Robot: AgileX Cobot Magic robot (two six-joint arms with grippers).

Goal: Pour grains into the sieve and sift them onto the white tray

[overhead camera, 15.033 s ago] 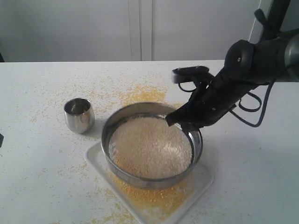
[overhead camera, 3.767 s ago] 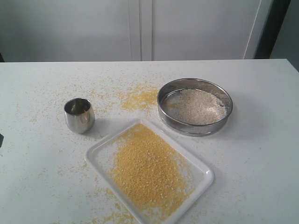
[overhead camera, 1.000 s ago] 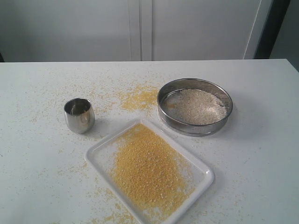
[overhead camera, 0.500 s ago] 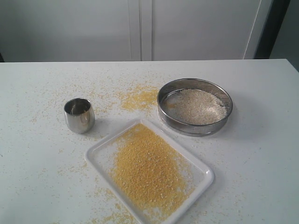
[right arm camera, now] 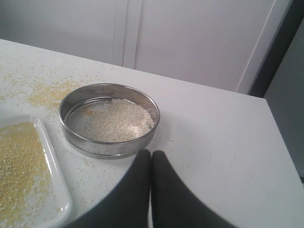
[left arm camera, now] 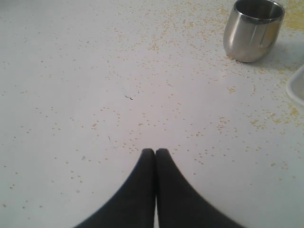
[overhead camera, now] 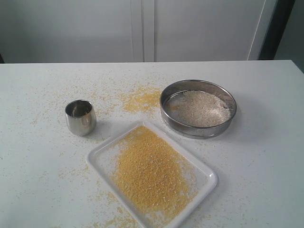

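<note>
The steel sieve point(overhead camera: 198, 108) point(right arm camera: 109, 118) rests on the table behind the white tray point(overhead camera: 102, 153) point(right arm camera: 61, 187), with whitish rice-like grains point(overhead camera: 202, 108) point(right arm camera: 114, 120) lying on its mesh. Fine yellow meal point(overhead camera: 151, 174) point(right arm camera: 19, 164) covers the tray's middle. Neither arm shows in the exterior view. My left gripper point(left arm camera: 155, 151) is shut on nothing, low over bare table away from the cup. My right gripper point(right arm camera: 151, 153) is shut and empty, raised well away from the sieve.
A small shiny steel cup point(overhead camera: 80, 117) point(left arm camera: 252, 29) stands upright left of the tray. Yellow meal point(overhead camera: 140, 99) is spilled on the white table point(overhead camera: 38, 156) behind the tray and scattered widely. White cabinet doors point(overhead camera: 142, 28) rise behind the table.
Fifteen seconds ago my right gripper held the sieve over the tray; the sieve now sits on the table behind it. A dark shape at the left edge is gone. Nothing moved in the last second.
</note>
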